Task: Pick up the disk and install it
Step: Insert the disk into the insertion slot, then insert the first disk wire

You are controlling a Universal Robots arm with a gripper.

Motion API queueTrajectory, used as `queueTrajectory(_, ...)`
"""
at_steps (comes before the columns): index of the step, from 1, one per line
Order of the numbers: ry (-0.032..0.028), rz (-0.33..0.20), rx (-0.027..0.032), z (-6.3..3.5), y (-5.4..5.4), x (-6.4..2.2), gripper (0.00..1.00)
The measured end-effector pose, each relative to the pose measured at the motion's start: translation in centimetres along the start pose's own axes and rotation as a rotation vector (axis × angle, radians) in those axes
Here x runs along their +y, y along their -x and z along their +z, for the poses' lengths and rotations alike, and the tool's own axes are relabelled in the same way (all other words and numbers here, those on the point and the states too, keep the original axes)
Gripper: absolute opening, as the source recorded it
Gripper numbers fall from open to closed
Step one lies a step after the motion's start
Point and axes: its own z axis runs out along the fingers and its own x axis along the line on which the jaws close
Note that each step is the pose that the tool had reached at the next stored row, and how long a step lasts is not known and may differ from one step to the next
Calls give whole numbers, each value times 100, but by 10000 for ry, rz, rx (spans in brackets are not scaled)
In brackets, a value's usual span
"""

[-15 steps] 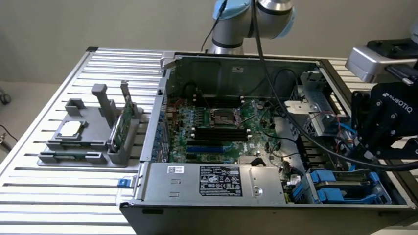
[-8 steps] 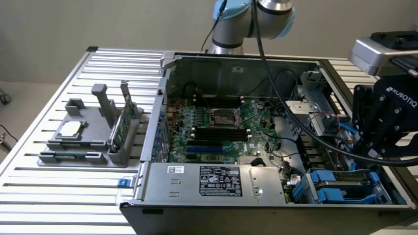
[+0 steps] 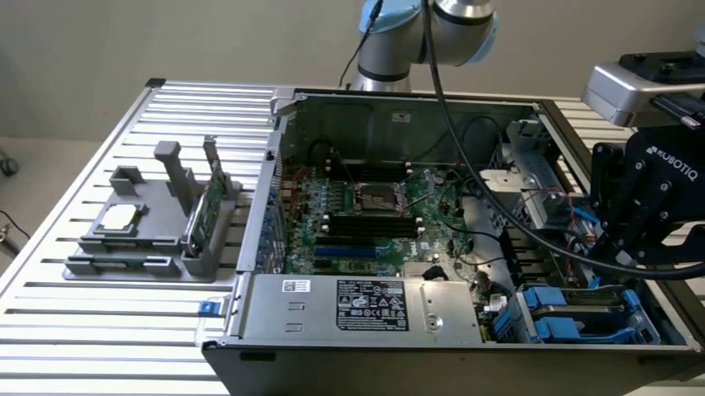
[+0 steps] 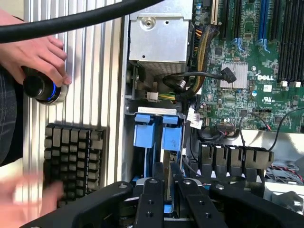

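In the exterior view, the black two-fingered gripper (image 3: 645, 247) hangs over the blue-railed drive bay (image 3: 573, 318) in the near corner, on the exterior view's right, of the open grey metal computer case (image 3: 364, 309). In the wrist view, the gripper (image 4: 169, 197) straddles the silver-grey disk with blue plastic carrier tabs (image 4: 171, 140), which stands edge-up in that bay beside the green motherboard (image 4: 247, 61). I cannot tell whether it is clamped or released.

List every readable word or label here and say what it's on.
"ROBOTIQ": on the side of the gripper.
"DELL": on the green circuit board.
Stickers on the power supply box: print too small to read.
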Motion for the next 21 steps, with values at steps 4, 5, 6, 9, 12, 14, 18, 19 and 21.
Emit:
queueTrajectory(4,0,0,-1,0,0,0,20)
queueTrajectory(5,0,0,0,0,0,0,20)
queueTrajectory(6,0,0,-1,0,0,0,20)
queueTrajectory(9,0,0,0,0,0,0,20)
queueTrajectory(12,0,0,0,0,0,0,20)
queueTrajectory(14,5,36,-2,0,0,0,20)
queueTrajectory(18,58,429,-29,-2,0,0,20)
queueTrajectory(19,74,549,-35,-4,0,0,20)
queueTrajectory(21,106,789,-43,-8,-1,0,20)
